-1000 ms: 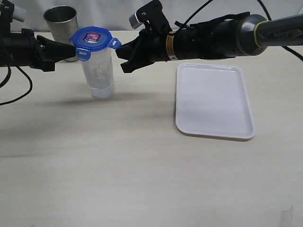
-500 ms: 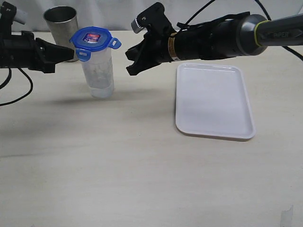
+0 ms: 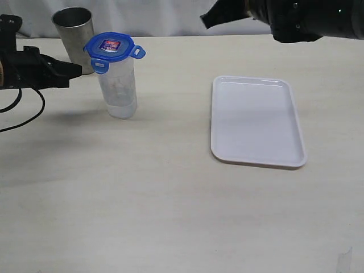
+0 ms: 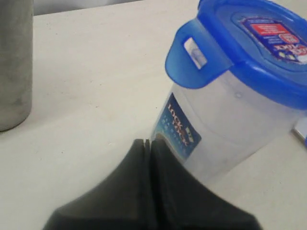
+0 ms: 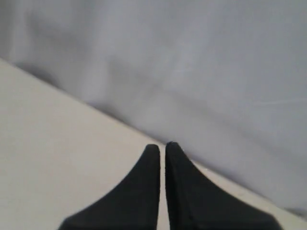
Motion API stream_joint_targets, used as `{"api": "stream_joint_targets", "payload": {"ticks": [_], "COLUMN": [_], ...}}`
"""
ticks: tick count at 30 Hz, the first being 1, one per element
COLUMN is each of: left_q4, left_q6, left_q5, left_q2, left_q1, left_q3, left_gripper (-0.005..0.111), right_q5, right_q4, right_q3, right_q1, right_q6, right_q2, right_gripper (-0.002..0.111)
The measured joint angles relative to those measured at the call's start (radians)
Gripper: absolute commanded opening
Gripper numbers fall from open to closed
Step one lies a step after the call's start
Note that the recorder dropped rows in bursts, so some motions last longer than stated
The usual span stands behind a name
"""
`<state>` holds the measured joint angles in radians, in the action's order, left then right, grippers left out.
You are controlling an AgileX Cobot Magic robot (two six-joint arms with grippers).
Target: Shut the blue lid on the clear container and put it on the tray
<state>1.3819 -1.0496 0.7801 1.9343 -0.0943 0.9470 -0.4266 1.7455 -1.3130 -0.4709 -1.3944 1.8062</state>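
Observation:
The clear container point(image 3: 118, 88) stands upright on the table at the back left, with the blue lid point(image 3: 111, 48) sitting on its rim and two flaps sticking out. My left gripper point(image 3: 77, 71) is shut and empty, a short way left of the container, its tips pointing at it. In the left wrist view the container point(image 4: 225, 124) and lid point(image 4: 249, 43) fill the upper right of the frame just beyond my shut left gripper point(image 4: 148, 142). The white tray point(image 3: 256, 120) lies empty at the right. My right gripper point(image 3: 206, 20) is raised at the top edge, shut, and in its wrist view point(image 5: 160, 146) faces the back wall.
A grey metal cup point(image 3: 74, 35) stands behind the container at the back left, also in the left wrist view point(image 4: 14, 62). A black cable point(image 3: 25, 114) loops on the table under the left arm. Bare table spreads across the front.
My right arm has pulled up and away to the right, from beside the lid to the top edge. My left gripper has backed off leftward from the container. Container and lid stay put.

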Motion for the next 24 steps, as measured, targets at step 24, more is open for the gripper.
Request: {"api": "stream_joint_targets", "payload": {"ticks": [24], "left_q4": [-0.022], "left_q6": [0.025], "left_q5": [0.092], "left_q2": [0.002], "left_q1": [0.000], "left_q3": [0.000], "left_gripper": [0.000], "right_q5": [-0.494], "right_q4": [-2.041], "right_q3": [-0.905], "right_q1": [-0.150], "right_q6": [1.744], "right_q2": [0.450], "right_gripper": [0.004]}}
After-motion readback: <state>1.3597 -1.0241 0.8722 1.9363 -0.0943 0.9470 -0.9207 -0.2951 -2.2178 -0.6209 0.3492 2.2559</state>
